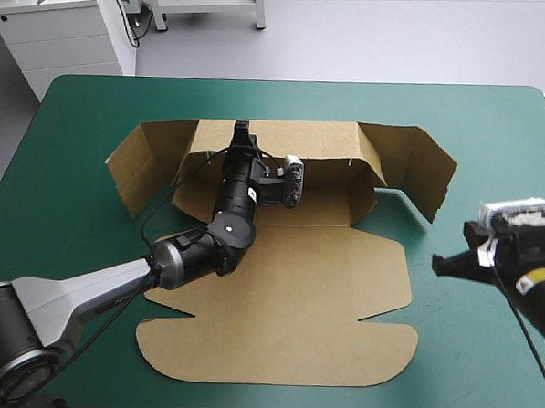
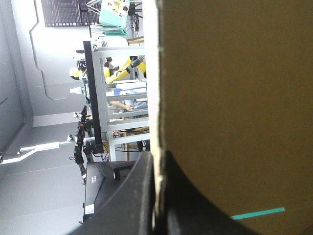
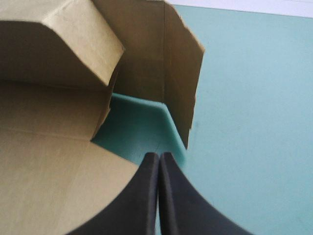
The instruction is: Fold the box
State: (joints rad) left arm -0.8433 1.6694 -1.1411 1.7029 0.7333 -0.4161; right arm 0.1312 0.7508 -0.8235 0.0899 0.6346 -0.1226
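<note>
The brown box [image 1: 286, 296] lies open on the teal-green cover. Its far wall and both end flaps are raised, and its lid lies flat toward the table's front edge. My left gripper [image 1: 242, 131] reaches over the lid to the top of the far wall. In the left wrist view its black fingers [image 2: 142, 196] are all but shut on the board's edge [image 2: 234, 98]. My right gripper [image 1: 443, 262] hovers just off the box's right side, its fingers shut [image 3: 159, 156] with nothing between them. Ahead of it stands the raised right flap [image 3: 178, 73].
The teal-green cover [image 1: 69, 248] shows on every side of the box, with the widest strip to the right [image 1: 504, 143]. The lid's rounded edge [image 1: 272, 379] lies close to the table's front edge.
</note>
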